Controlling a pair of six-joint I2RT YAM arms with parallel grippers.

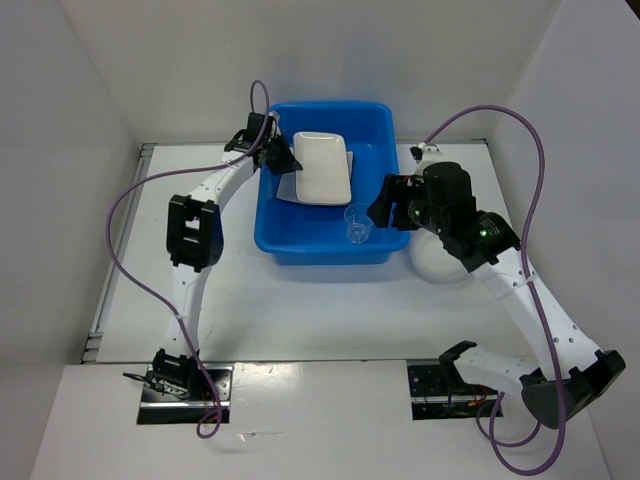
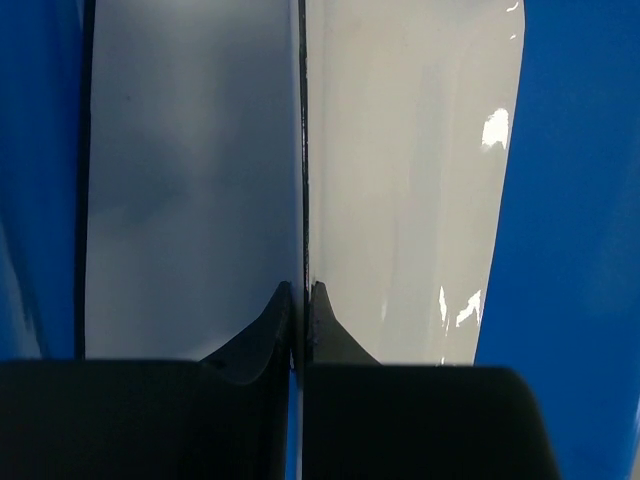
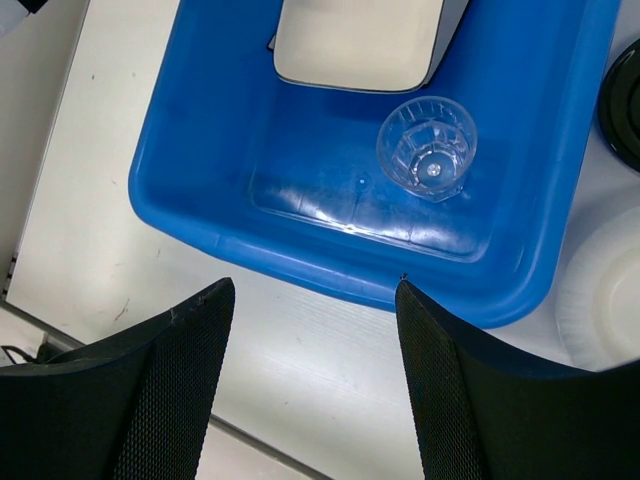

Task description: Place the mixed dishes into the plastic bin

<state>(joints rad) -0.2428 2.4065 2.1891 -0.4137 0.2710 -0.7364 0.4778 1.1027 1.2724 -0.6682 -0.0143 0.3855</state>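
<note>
The blue plastic bin [image 1: 325, 250] stands at the table's middle back. In it the white rounded-rectangle plate [image 1: 322, 165] lies on the flat square white plate [image 1: 285, 190]. The small clear cup [image 1: 357, 225] stands upright by the bin's near right corner. My left gripper [image 1: 274, 153] is inside the bin's left side, shut on the rounded-rectangle plate's thin dark-rimmed edge [image 2: 302, 150]. My right gripper [image 1: 385, 205] is open and empty, above the table by the bin's wall [image 3: 200, 190], with the cup [image 3: 427, 148] ahead. The translucent round dish [image 1: 440, 265] lies on the table right of the bin. The black plate [image 3: 625, 100] is beside it.
White walls enclose the table on three sides. The right arm's forearm hangs over the translucent dish [image 3: 605, 290] and hides the black plate in the top view. Purple cables loop above both arms.
</note>
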